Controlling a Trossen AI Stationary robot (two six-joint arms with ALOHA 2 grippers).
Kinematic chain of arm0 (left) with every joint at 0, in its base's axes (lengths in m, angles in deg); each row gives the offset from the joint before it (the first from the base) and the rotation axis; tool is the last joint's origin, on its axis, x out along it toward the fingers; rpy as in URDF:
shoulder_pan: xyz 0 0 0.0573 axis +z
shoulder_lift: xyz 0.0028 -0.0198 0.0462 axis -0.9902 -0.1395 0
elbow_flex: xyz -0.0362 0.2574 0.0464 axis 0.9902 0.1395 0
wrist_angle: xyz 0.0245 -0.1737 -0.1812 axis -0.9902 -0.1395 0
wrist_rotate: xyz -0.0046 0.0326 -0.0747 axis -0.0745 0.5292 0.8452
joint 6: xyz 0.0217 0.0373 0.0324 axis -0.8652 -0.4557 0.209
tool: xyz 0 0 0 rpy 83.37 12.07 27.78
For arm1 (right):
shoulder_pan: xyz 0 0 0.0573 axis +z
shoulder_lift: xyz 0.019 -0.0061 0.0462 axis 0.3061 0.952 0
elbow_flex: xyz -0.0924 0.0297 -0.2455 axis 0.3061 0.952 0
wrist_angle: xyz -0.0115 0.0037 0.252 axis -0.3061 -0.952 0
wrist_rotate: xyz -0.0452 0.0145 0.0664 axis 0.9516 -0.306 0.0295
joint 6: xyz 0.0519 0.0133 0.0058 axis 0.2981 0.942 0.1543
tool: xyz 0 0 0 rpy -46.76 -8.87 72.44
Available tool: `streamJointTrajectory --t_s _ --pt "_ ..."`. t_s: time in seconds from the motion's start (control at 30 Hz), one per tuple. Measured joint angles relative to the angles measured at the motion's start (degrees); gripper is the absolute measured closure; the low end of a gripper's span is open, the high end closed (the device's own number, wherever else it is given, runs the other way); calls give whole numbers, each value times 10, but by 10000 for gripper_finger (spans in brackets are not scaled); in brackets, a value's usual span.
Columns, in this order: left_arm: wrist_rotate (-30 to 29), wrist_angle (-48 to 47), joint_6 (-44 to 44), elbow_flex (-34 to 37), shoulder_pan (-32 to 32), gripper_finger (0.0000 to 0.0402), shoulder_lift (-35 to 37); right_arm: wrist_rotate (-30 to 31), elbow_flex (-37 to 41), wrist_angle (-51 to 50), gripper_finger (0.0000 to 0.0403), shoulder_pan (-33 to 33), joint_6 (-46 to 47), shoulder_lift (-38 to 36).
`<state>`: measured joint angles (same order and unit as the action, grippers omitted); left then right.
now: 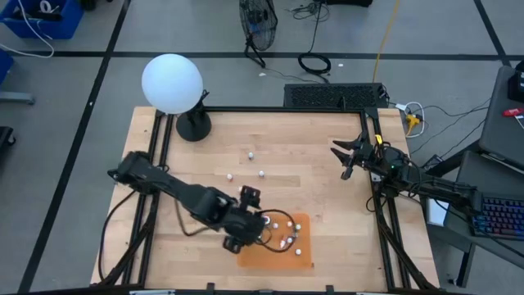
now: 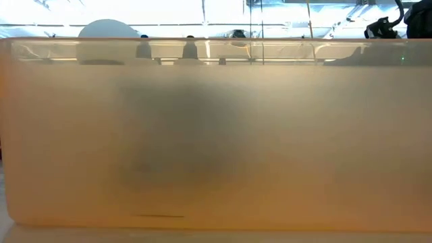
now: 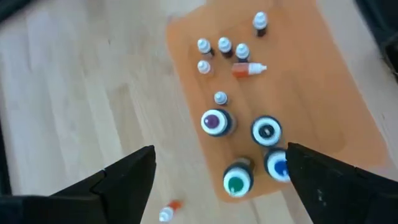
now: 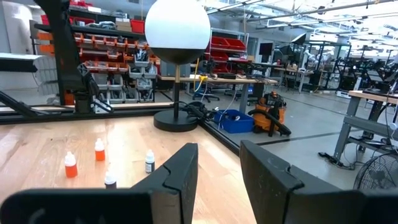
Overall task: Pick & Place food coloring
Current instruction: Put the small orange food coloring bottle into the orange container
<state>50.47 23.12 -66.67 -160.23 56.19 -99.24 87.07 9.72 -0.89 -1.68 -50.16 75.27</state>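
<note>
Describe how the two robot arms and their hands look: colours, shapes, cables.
Both arms are dark, nearly black, built of jointed segments. The left arm carries a thin cable looping beside its wrist; its hand ends in two broad, flat, wedge-shaped black fingers. The right arm looks the same, and its hand has two matching blocky dark fingers. No markings are legible.

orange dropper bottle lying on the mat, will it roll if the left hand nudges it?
Likely yes: the orange dropper bottle lies on its side on the mat and looks round. Probably light. Neighbouring upright bottles stand close, so it could knock them.
</note>
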Motion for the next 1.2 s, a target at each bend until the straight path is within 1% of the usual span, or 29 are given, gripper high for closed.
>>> streamJointTrajectory --t_s 0.1,0.17,0.27,0.47,0.6,0.67,0.73,0.8,0.87,0.97,1.03,1.1,1.2 --pt "6 58 -43 76 3 53 64 0 0 0 293 0 0 0" --pt "17 121 -65 148 13 53 117 0 0 0 293 0 0 0" --pt "42 214 -76 264 37 48 195 0 0 0 293 0 0 0" --pt "44 391 -38 482 95 41 340 0 0 1 293 0 0 0" --pt "44 478 -14 592 128 46 409 0 0 4 293 0 0 0" --pt "42 513 2 635 141 48 430 0 0 4 293 0 0 0" --pt "40 532 15 669 151 47 440 0 0 4 293 0 0 0" --pt "32 530 15 691 161 44 445 0 0 4 293 0 0 0" --pt "-5 517 30 702 167 41 445 0 0 4 293 0 0 0" --pt "-78 476 74 704 178 43 442 0 0 4 293 0 0 0" --pt "-102 459 105 704 187 43 441 0 0 4 293 0 0 0" --pt "-99 452 137 704 198 41 443 0 0 4 293 0 0 0" --pt "-57 444 177 704 217 37 443 0 0 3 293 0 0 0"
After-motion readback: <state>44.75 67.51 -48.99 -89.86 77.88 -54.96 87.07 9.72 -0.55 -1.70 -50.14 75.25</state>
